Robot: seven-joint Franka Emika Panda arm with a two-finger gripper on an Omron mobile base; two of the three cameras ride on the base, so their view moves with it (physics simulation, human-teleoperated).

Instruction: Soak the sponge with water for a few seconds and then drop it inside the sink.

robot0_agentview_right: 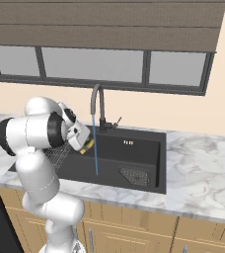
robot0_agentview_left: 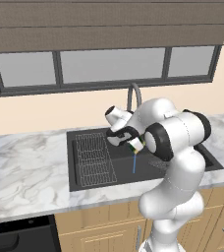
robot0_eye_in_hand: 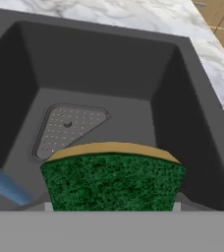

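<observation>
We hold sponge [robot0_eye_in_hand: 111,179] clamped in end effector [robot0_agentview_left: 132,143] over sink [robot0_agentview_right: 151,148]; water [robot0_agentview_right: 94,148] runs just beside it. Risk: sponge stays dry.

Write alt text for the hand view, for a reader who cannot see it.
A green-topped, yellow-based rectangular sponge sits gripped at the bottom of the frame, held above a matte black rectangular sink. A perforated drain cover lies on the basin floor, a light-blue streak of water shows at lower left, and marble counter runs beyond the rim.
</observation>
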